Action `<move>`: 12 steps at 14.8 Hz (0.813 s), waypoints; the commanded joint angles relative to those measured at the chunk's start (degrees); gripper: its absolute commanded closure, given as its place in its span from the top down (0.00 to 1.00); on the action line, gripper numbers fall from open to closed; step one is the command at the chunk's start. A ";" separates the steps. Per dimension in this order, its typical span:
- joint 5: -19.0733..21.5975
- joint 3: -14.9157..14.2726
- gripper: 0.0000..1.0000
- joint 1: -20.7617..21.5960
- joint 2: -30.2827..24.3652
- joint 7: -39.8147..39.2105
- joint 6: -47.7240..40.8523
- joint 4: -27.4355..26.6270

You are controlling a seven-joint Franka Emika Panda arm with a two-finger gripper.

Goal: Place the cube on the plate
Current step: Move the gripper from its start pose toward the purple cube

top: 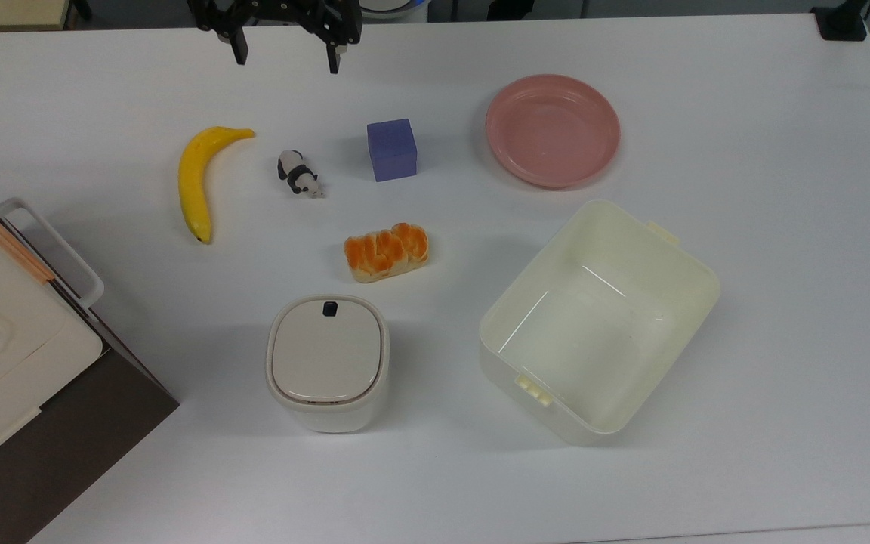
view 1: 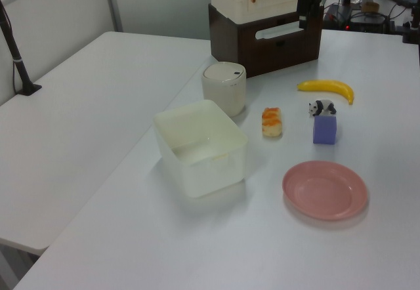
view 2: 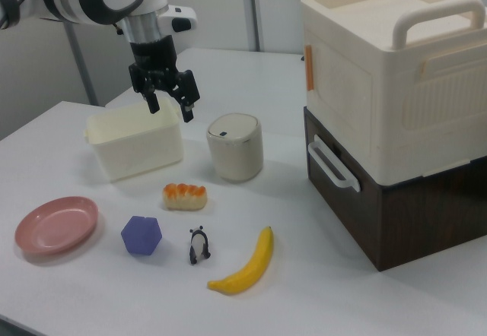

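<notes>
Beside the plate [top: 553, 130], toward the top view's left and apart from its rim, the cube [top: 391, 149] sits flat on the white table [top: 745, 340], with the panda figurine [top: 297, 173] just on its far side from the plate and the banana [top: 199, 177] farther out again; the bread piece [top: 387, 252] lies a little below the cube in the top view, and the cream tub [top: 597, 321] sits below the plate. The gripper [top: 286, 51] hangs at the table's top edge in the top view, well apart from the cube, its fingers spread wide and holding nothing. The task looks to be at its very start: the cube is untouched and the plate is bare. The next move calls for bringing the gripper over the cube, squaring the fingers to two opposite faces and descending without brushing the nearby panda figurine
</notes>
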 commanded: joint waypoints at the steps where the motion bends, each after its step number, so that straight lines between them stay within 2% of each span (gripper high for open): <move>1: -0.31 -0.25 1.00 0.17 -0.73 0.28 -0.54 -0.25; 12: -0.04 -0.16 1.00 0.17 -0.72 0.27 -0.80 -0.07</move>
